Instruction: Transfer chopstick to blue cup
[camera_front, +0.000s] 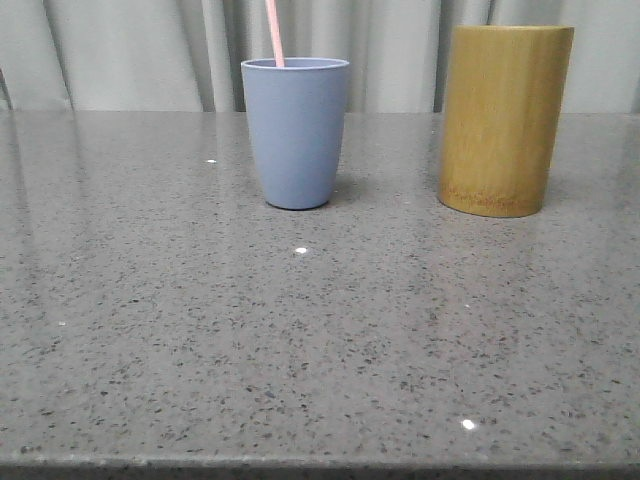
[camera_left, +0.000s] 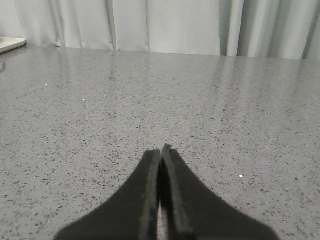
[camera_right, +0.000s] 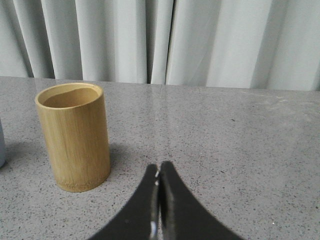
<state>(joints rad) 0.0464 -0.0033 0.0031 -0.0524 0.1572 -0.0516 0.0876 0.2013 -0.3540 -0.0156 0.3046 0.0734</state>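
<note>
The blue cup (camera_front: 295, 130) stands upright on the grey speckled table, centre-left in the front view. A pale pink chopstick (camera_front: 274, 32) stands in it, its upper end rising past the top of the frame. A sliver of the cup shows at the edge of the right wrist view (camera_right: 1, 145). My left gripper (camera_left: 161, 150) is shut and empty over bare table. My right gripper (camera_right: 159, 166) is shut and empty, close to the bamboo cylinder (camera_right: 73, 136). Neither gripper shows in the front view.
The taller yellow-brown bamboo cylinder (camera_front: 503, 118) stands to the right of the blue cup; its visible inside looks empty. Pale curtains hang behind the table (camera_front: 320, 340). A pale flat object's edge (camera_left: 10, 44) lies at the far corner in the left wrist view.
</note>
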